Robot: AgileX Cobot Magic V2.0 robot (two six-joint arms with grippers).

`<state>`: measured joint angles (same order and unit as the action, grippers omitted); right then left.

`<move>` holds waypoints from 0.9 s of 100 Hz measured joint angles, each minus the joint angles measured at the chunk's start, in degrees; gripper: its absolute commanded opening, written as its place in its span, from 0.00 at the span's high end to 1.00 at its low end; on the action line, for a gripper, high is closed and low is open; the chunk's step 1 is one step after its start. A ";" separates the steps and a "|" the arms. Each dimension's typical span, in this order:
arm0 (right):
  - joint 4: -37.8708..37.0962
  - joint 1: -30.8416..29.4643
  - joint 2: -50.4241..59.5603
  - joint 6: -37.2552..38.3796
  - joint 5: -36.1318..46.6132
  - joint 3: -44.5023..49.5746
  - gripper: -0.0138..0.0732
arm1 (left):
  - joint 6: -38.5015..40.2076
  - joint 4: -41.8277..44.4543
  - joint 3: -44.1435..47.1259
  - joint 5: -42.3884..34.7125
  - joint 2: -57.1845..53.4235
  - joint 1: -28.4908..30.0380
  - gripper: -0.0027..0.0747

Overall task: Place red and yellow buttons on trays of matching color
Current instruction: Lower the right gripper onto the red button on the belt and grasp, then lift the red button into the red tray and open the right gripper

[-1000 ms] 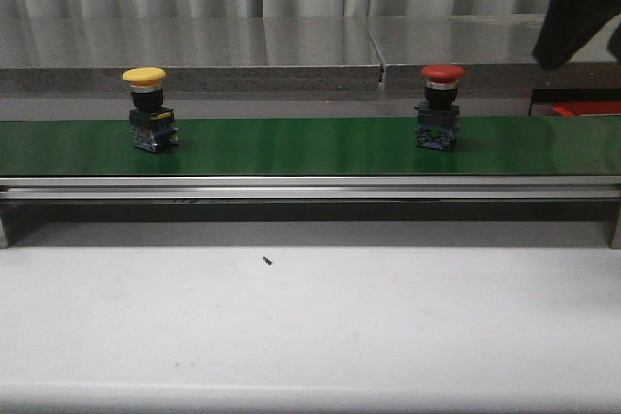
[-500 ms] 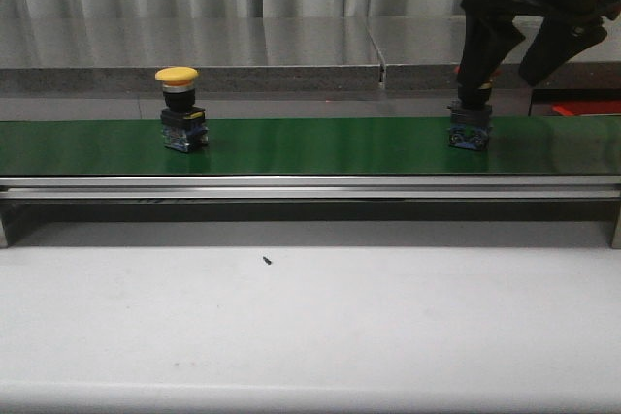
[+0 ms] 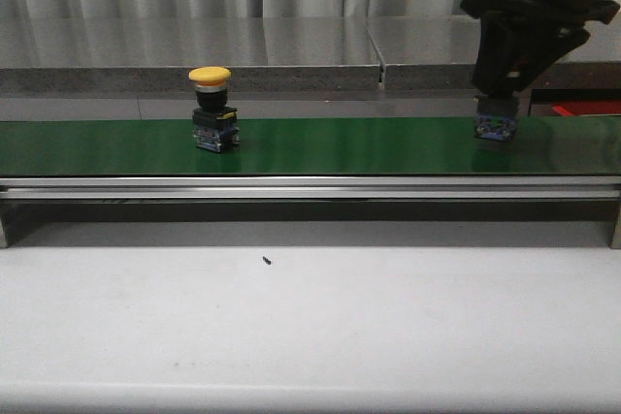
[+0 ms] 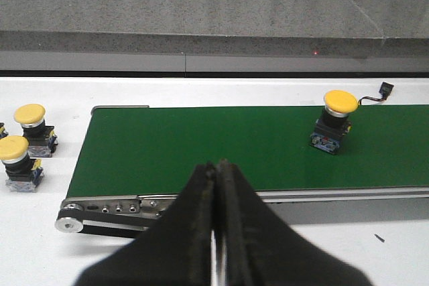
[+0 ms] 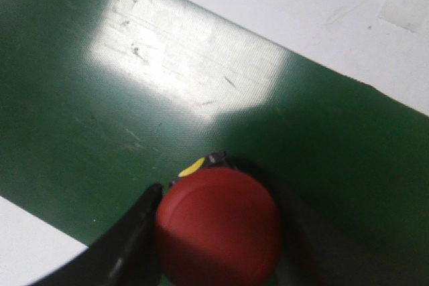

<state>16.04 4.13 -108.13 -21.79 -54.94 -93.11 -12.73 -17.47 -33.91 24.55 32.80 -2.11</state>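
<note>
The right gripper (image 3: 497,109) stands low over the green belt (image 3: 320,146) at its right end, its black fingers (image 5: 124,246) closed around the red button (image 5: 218,224). In the right wrist view the domed red cap fills the space between the two fingers, one finger touching it on each side, with a bit of yellow and black from the button's body peeking out just beyond the cap. In the front view the cap is hidden by the gripper; only the blue-and-black base (image 3: 493,128) shows directly below the fingertips, lifted a little off the belt. A sliver of the red tray (image 3: 585,108) shows just behind and to the outer side of this gripper, past the belt's far edge. The left gripper (image 4: 216,232) has its fingers pressed together with nothing between them; it hangs on the near side of the belt, apart from it. Ahead of it and off to its right, a yellow button (image 4: 334,121) stands upright on the belt, well apart from the fingertips. Two more yellow buttons (image 4: 25,148) stand on the white table (image 3: 310,327) off the belt's left end, ahead of and to the left of this gripper. A tiny black speck (image 3: 266,261) lies on the table in front of the belt.
</note>
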 measured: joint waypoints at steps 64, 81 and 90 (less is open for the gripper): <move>-8.70 -25.00 -0.46 11.03 -8.27 -12.71 0.64 | 0.00 0.00 0.00 0.00 0.00 0.00 0.99; -8.70 -29.41 -3.55 11.13 -4.55 -12.84 0.64 | 0.00 0.00 0.00 0.00 0.00 0.00 0.99; -8.70 -30.78 -6.61 11.13 -2.41 -12.84 0.64 | 0.00 0.00 0.00 0.00 0.00 0.00 0.99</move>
<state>7.34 -26.65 -114.73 -10.66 -57.34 -105.96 -12.73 -17.47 -33.91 24.55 32.80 -2.11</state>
